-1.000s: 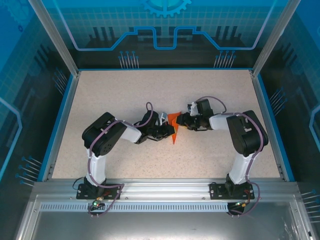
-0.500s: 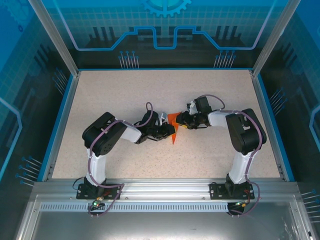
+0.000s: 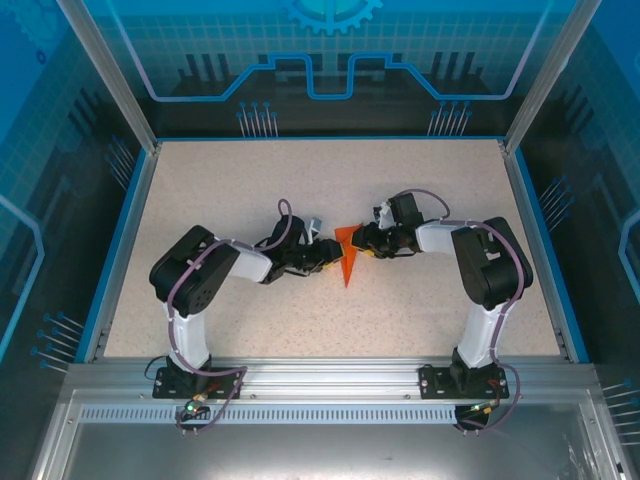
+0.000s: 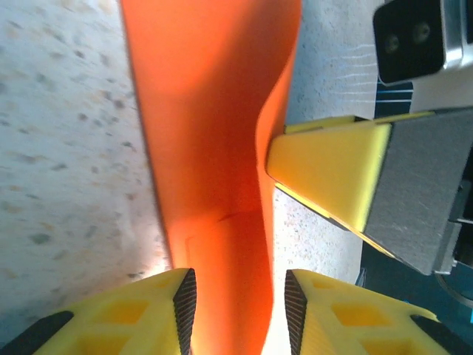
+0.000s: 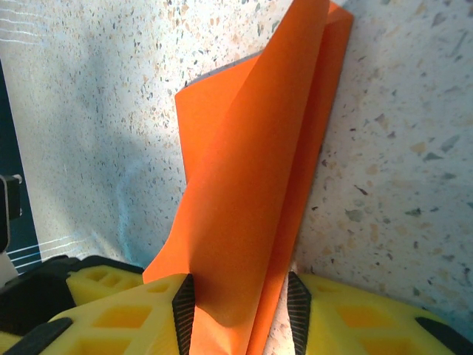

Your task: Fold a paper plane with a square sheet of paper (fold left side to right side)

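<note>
The paper plane (image 3: 347, 262) is a narrow orange dart at the table's middle, its point towards the near edge. My left gripper (image 3: 328, 256) reaches it from the left. In the left wrist view its jaws (image 4: 240, 296) stand open, with the orange paper (image 4: 214, 133) running between them and a small gap at the right pad. My right gripper (image 3: 360, 241) comes in from the right at the wide far end. Its jaws (image 5: 240, 299) stand apart around the paper (image 5: 251, 192), where a flap rises off the table. One right finger (image 4: 332, 177) touches the raised edge.
The speckled tabletop (image 3: 300, 180) has free room on all sides of the paper. A blue rim (image 3: 120, 250) and frame posts border the table. Both arm bases sit on the rail at the near edge (image 3: 320, 375).
My left gripper has opened off the paper and its arm has drawn back a little to the left. The right gripper stayed at the wide end, its jaws unchanged.
</note>
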Tool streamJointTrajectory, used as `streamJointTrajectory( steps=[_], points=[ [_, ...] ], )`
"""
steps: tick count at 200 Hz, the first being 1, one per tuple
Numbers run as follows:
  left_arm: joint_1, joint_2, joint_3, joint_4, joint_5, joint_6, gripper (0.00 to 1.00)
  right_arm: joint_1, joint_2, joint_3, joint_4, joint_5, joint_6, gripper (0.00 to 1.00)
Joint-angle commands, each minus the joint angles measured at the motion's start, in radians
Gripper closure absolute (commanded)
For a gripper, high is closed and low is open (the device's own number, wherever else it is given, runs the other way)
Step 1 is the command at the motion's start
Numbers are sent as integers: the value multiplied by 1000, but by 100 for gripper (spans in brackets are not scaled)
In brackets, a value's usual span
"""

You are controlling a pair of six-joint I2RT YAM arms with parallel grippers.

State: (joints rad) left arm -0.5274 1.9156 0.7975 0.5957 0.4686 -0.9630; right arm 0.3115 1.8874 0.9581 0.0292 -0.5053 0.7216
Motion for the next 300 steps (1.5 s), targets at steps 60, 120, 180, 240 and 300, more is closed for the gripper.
streamJointTrajectory(
  steps=[60, 120, 180, 240, 300],
  points=[
    [21, 56, 106, -35, 48, 15, 61, 24, 53, -10, -45, 32, -24, 59],
    [23, 107, 159, -50, 67, 18, 68, 24, 49, -10, -44, 28, -24, 59],
    [37, 107, 150, -49, 60, 26, 100, 21, 17, -4, -23, -2, -29, 57],
    [46, 97, 122, -41, 50, 37, 100, 3, -52, 14, -35, -1, -21, 44],
    [48, 110, 126, -43, 49, 45, 100, 6, -37, 34, 9, -37, 9, 35]
  ],
)
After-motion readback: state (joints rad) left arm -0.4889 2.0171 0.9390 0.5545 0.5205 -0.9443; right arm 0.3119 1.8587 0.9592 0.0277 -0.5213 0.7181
